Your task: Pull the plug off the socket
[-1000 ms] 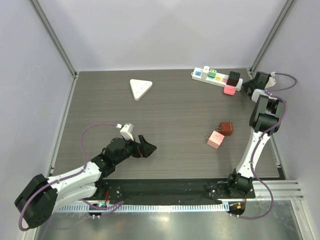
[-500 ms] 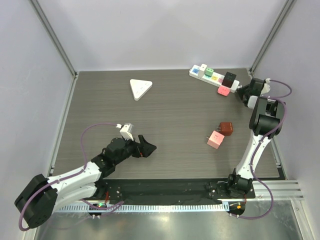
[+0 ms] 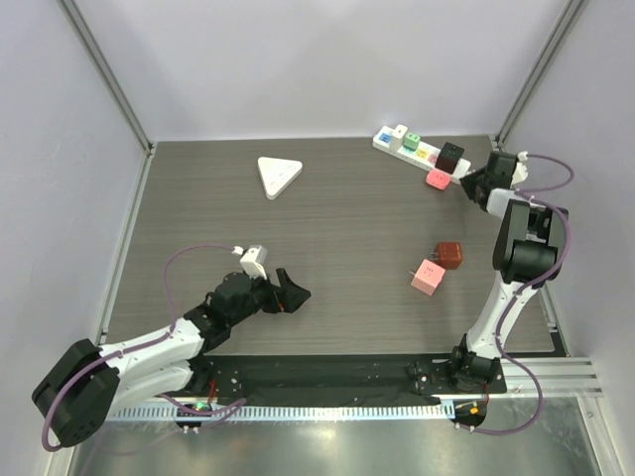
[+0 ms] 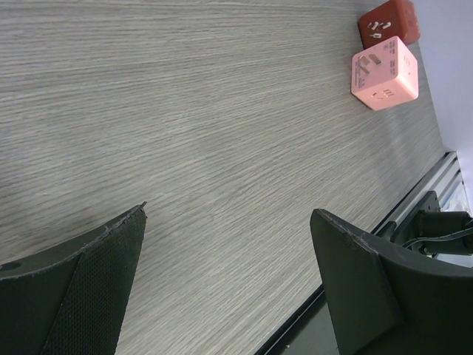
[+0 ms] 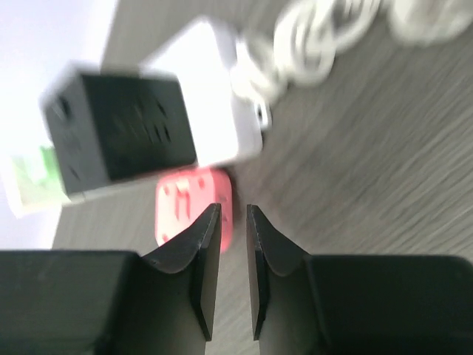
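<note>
Although small marks show on the faces of the plugs, none of them can be read as writing, and the right wrist view is blurred. At the far right of the table (image 3: 347, 218) lies a white power strip (image 3: 417, 151) set at a slant, carrying a row of coloured plugs, with a black cube plug (image 3: 451, 156) seated at the end nearest the right arm. A pink plug (image 3: 437, 178) sits just beside the strip's near edge; whether it is seated in a socket cannot be told. The right claw (image 5: 233, 211) points at this end of the strip with its fingers drawn together to a thin slit, gripping nothing, the pink plug showing just beyond its tips and a coiled white cable (image 5: 332, 29) further off. The left claw (image 4: 229, 244) hangs low over bare table at the near left, its fingers spread wide and holding nothing. A loose pink cube (image 3: 428, 275) and a dark red cube (image 3: 448, 256) lie side by side right of centre, and a white triangular piece (image 3: 279, 176) lies at the far left. The table is dark grey wood grain, enclosed by pale walls (image 3: 327, 59) with metal posts (image 3: 109, 79) at the corners.
</note>
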Controlling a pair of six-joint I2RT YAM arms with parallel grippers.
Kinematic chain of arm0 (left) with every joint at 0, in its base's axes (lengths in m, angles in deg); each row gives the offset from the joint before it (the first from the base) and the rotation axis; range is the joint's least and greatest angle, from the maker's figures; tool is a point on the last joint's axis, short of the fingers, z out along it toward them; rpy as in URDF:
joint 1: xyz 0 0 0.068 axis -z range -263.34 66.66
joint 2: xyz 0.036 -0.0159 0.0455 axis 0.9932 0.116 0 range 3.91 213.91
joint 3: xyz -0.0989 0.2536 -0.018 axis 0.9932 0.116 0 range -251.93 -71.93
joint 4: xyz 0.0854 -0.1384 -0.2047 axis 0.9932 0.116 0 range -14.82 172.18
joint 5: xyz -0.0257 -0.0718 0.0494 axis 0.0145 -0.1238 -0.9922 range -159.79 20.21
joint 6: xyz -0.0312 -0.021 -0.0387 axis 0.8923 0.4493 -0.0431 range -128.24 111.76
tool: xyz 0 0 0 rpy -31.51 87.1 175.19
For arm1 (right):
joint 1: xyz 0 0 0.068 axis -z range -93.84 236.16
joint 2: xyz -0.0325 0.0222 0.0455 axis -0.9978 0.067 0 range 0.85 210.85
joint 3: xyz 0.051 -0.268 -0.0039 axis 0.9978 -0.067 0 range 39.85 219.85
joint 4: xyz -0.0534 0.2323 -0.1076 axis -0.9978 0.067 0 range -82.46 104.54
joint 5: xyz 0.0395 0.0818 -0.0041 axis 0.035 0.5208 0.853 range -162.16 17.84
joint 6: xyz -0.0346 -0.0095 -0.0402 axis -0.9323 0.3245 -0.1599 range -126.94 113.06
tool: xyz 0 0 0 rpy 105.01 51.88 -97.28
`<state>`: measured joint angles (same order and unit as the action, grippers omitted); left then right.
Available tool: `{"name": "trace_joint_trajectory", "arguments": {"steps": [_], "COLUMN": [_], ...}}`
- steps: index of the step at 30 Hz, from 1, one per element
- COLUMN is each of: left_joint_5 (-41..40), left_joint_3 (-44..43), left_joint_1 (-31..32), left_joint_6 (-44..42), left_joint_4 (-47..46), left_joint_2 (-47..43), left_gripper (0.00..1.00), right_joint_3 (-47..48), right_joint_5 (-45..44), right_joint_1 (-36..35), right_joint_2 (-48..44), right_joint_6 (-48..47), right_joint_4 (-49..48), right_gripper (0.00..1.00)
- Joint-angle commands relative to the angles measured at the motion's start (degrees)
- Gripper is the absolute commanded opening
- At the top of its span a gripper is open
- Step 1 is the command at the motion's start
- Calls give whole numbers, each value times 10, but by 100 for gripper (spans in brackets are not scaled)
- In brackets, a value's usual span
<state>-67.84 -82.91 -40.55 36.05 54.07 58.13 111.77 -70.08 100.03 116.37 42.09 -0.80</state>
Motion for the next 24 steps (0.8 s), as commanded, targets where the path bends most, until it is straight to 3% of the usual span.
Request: {"name": "trace_joint_trajectory", "arguments": {"steps": [1,6,15,24], "left_joint_5": [-7,-8,-10,-10], "left_joint_3": [-25,-26,-35,-55], "left_joint_1": [3,3,3,4], "left_joint_6": [-11,-12,-11,-14], "left_joint_4": [-15,-12,-5,6], "left_joint_2": [9,12,23,54], "left_gripper": [93,93,93,93], "right_joint_3": [67,134,414,576], "right_joint_5": [-73,-90,0,125], "right_joint_1": [19,23,23,21], "right_joint_2": [-39,5,231,376], "right_joint_6": [-20,-31,-69,-55], "right_joint_4": [51,39,80,105], "right_gripper": [26,29,34,34]}}
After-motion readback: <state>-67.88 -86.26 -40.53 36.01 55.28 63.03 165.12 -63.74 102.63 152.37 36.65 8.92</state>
